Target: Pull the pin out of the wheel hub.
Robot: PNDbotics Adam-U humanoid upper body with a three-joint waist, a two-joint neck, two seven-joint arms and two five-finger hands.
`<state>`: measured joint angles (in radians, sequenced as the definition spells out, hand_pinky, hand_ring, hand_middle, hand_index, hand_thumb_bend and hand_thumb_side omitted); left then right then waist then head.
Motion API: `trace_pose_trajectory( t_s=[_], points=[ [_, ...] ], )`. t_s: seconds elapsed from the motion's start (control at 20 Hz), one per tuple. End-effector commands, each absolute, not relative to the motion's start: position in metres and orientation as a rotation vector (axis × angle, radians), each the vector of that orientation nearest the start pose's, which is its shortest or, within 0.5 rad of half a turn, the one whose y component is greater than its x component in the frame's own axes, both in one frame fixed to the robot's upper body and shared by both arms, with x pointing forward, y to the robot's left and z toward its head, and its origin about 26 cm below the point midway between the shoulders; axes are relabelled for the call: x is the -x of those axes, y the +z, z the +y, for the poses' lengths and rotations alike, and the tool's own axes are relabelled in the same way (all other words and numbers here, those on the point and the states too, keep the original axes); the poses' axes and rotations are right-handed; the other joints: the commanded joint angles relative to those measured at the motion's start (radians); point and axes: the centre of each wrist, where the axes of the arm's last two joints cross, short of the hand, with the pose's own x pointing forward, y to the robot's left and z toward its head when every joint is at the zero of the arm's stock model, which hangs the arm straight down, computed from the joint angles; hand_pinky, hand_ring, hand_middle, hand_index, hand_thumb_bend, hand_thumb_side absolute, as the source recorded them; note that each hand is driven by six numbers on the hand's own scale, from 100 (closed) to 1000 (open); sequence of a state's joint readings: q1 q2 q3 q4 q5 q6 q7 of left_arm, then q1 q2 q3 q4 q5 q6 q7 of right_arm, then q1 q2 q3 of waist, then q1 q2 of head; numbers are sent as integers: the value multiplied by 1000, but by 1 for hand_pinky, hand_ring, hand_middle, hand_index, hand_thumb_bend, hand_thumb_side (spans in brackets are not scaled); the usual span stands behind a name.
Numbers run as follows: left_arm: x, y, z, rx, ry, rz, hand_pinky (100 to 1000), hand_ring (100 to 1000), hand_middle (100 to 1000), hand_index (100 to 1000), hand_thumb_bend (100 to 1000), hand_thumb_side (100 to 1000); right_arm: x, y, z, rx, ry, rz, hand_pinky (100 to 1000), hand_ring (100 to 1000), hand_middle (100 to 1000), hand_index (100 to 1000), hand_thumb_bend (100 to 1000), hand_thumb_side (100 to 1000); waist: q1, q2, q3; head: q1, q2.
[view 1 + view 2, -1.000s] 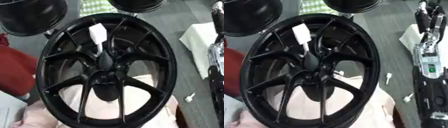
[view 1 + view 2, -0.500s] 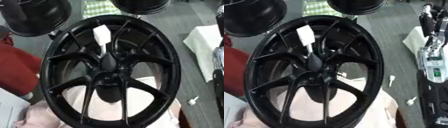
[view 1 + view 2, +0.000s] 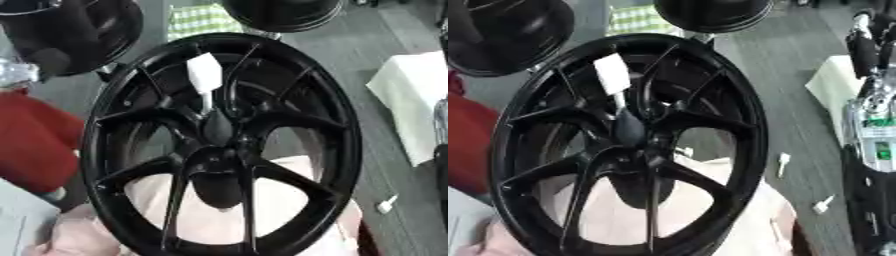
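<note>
At the far left stands a second black wheel (image 3: 74, 30), and a red shape (image 3: 31, 142) lies just left of the main wheel hub (image 3: 219, 145), a large black multi-spoke rim that fills the middle of both views and rests tilted over a pale pink cloth (image 3: 262, 210). The pin (image 3: 206, 102) sticks up from the hub's centre, a slim pale shaft with a white cube-shaped block at its upper end, so it sits between the spokes, slightly far of the centre boss. By its look the rim is heavy and rigid and should stay put, while the pin seems light, stiff and thin, perhaps slick; the best hold is probably a pinch on the shaft just under the block, pulling along its axis, though the block itself looks solid and rigid. To the right lies a white cloth (image 3: 411, 100), and the robot's right arm (image 3: 872, 150) shows at the right edge. The right hand is partly visible there.
</note>
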<state>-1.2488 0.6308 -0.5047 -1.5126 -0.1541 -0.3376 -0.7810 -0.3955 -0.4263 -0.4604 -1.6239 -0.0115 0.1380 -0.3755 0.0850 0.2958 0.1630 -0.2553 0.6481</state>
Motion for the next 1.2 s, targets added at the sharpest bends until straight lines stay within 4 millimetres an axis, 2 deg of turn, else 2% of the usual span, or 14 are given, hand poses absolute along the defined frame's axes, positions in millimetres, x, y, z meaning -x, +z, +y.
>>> trace_pose_trajectory(
  t_s=[0.05, 0.25, 0.35, 0.5, 0.65, 0.75, 0.85, 0.9, 0.95, 1.2],
  points=[
    [-389, 391, 140, 327, 2537, 1840, 724, 705, 624, 774, 100, 566, -328, 210, -414, 824, -434, -1974, 873, 859, 587, 772, 100, 569, 6, -13, -4, 8, -16],
    [-402, 390, 130, 283, 2548, 1900, 721, 703, 621, 780, 100, 561, -330, 210, -411, 813, -416, -1976, 873, 860, 587, 772, 100, 567, 6, -13, -9, 19, -14],
    [-407, 387, 125, 268, 2576, 1925, 719, 705, 624, 789, 100, 594, -330, 210, -410, 807, -408, -1978, 873, 860, 587, 772, 100, 568, 8, -13, -12, 26, -12],
    [-410, 382, 113, 251, 2597, 1912, 729, 724, 651, 806, 100, 586, -332, 211, -407, 796, -398, -1982, 874, 860, 587, 773, 100, 569, 10, -13, -18, 37, -12],
    [-411, 377, 104, 230, 2578, 1868, 763, 769, 713, 832, 133, 506, -334, 213, -403, 776, -386, -1993, 874, 860, 587, 773, 100, 570, 12, -10, -28, 55, -16],
    [-412, 377, 103, 228, 2556, 1841, 792, 794, 736, 839, 195, 395, -335, 214, -400, 768, -378, -2000, 874, 860, 587, 773, 100, 542, 14, -6, -33, 59, -18],
    [-412, 380, 106, 230, 2525, 1829, 806, 813, 750, 846, 273, 253, -336, 215, -398, 761, -365, -2004, 874, 861, 587, 773, 100, 568, 16, -1, -37, 62, -19],
    [-412, 383, 108, 228, 2506, 1828, 810, 817, 753, 848, 295, 219, -336, 216, -397, 758, -355, -2006, 874, 861, 587, 773, 100, 567, 17, 2, -38, 62, -20],
    [-412, 385, 111, 226, 2488, 1827, 815, 822, 756, 850, 319, 194, -336, 216, -396, 755, -345, -2007, 874, 861, 587, 773, 100, 566, 18, 5, -40, 63, -21],
    [-407, 404, 125, 228, 2382, 1831, 823, 827, 755, 850, 399, 186, -336, 218, -395, 759, -318, -2014, 875, 861, 586, 773, 100, 563, 26, 21, -50, 66, -32]
  ],
)
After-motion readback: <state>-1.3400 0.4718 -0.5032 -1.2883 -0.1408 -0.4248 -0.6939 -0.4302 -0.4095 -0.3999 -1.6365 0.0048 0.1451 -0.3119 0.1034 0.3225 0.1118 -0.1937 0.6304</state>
